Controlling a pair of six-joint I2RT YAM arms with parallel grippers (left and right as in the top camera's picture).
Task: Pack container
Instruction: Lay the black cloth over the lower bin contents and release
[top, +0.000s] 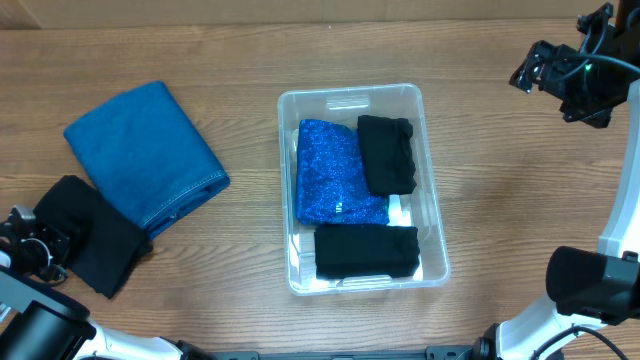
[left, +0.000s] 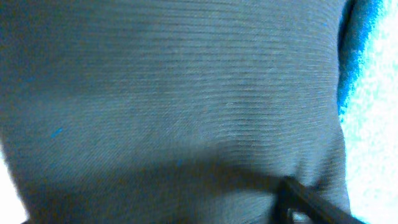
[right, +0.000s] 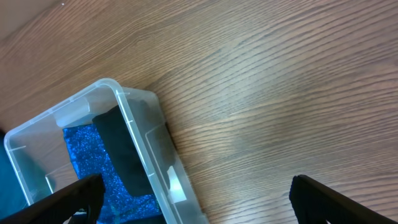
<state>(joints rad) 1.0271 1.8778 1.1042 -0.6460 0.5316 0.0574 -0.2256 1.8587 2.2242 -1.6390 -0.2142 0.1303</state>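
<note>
The clear container (top: 432, 232) sits mid-table. It holds a blue sparkly cloth (top: 335, 175), a black cloth (top: 387, 153) at its far right and another black cloth (top: 366, 250) at its near end. A folded black cloth (top: 90, 232) lies at the left, next to folded blue denim (top: 145, 150). My left gripper (top: 28, 245) is at that black cloth's left edge. In the left wrist view the dark fabric (left: 174, 93) fills the frame, and one finger (left: 308, 200) shows far to the right, so the jaws are open. My right gripper (right: 196, 199) is open and empty, high above the bare table well right of the container.
The wooden table (top: 520, 200) extends right of the container. The denim lies against the black cloth's far edge. The right arm's base (top: 590, 285) stands at the near right.
</note>
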